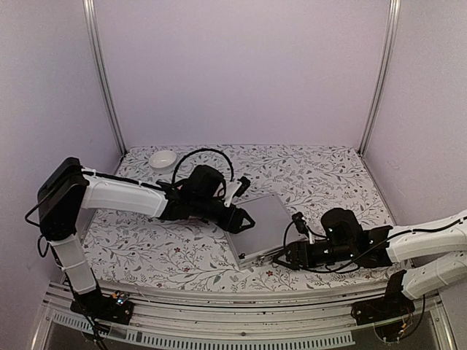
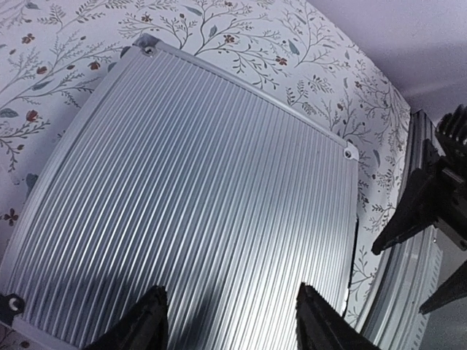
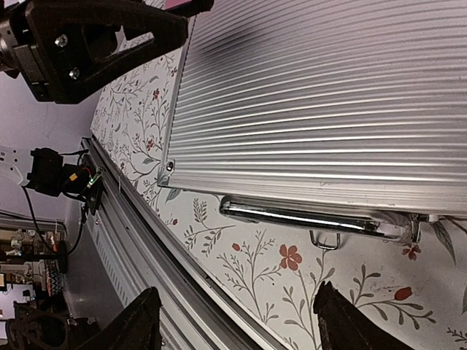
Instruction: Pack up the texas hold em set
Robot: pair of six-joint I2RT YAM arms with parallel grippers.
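Observation:
The silver ribbed metal case (image 1: 264, 221) of the texas hold em set lies flat on the flowered table with its lid down. My left gripper (image 1: 242, 203) hovers over the case's left part, jaws apart. In the left wrist view the gripper (image 2: 232, 310) has only the ribbed lid (image 2: 219, 189) showing between its fingers. My right gripper (image 1: 290, 240) stands open at the case's near right side. In the right wrist view that gripper (image 3: 237, 310) faces the chrome handle (image 3: 314, 219) across a strip of bare cloth and touches nothing.
A small white bowl (image 1: 163, 159) sits at the back left of the table. The metal rail (image 3: 146, 240) of the table's near edge runs close beside the right gripper. Walls close in the table on three sides.

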